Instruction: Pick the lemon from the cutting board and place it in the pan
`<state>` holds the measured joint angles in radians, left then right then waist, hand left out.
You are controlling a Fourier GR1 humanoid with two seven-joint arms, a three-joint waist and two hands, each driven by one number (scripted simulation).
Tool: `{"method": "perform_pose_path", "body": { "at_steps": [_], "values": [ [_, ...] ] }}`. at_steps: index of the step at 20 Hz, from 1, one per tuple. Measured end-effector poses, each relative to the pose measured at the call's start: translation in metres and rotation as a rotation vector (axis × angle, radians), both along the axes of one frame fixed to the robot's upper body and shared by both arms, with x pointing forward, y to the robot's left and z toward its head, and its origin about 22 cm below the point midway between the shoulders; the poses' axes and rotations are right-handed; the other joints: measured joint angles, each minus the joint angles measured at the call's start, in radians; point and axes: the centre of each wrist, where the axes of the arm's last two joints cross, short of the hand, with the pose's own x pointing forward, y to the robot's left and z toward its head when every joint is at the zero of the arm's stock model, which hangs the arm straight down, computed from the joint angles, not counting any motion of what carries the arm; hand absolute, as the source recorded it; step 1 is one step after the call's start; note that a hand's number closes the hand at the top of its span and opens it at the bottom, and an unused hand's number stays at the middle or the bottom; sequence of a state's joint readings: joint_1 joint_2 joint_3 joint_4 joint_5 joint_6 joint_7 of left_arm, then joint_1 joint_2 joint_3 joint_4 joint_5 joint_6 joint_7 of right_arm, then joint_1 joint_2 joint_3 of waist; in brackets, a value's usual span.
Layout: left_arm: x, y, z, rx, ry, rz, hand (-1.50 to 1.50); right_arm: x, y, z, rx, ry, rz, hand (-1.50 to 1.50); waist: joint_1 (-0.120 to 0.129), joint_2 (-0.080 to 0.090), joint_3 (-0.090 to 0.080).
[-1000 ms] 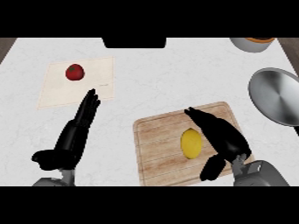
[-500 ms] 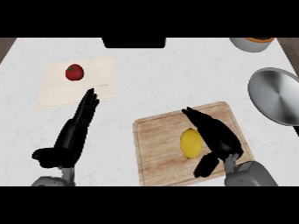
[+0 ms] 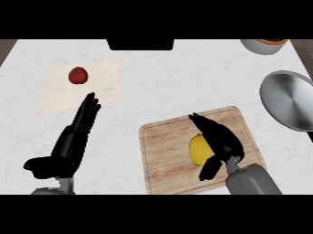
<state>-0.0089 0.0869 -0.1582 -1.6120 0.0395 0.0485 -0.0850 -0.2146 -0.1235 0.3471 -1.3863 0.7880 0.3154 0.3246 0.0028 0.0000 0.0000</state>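
Sliding in over the fruit now, the right hand [image 3: 218,142] has drawn closer across the rectangular wooden cutting board [image 3: 167,151] than a second ago, its grey forearm further into view. Its fingers reach past the yellow lemon [image 3: 199,149] and its thumb hangs below, so the hand hides the lemon's right side; whether anything is gripping yet, I cannot tell. The lemon still lies on the board. Right of the board sits the round steel pan [image 3: 295,99], its black handle cut off at the edge. Left of the board, the left hand [image 3: 72,139] rests open, fingers straight, pointing at a pale rectangular mat [image 3: 58,93] carrying a small red fruit [image 3: 78,75]. Beyond the pan, a grey bowl [image 3: 261,45] is cropped at the top.
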Motion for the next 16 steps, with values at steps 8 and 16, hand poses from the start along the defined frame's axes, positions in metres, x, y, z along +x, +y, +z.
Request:
{"method": "perform_pose_path", "body": {
  "at_steps": [8, 16],
  "values": [
    [0.004, -0.001, -0.003, 0.005, -0.004, -0.006, 0.0, 0.012, -0.003, -0.012, -0.097, -0.021, 0.115, 1.5, -0.001, -0.011, -0.008],
    [-0.002, -0.001, -0.001, 0.002, -0.002, -0.005, 0.0, 0.015, -0.004, -0.01, -0.11, -0.118, 0.136, 1.5, -0.001, -0.01, -0.006]
  ]
}}
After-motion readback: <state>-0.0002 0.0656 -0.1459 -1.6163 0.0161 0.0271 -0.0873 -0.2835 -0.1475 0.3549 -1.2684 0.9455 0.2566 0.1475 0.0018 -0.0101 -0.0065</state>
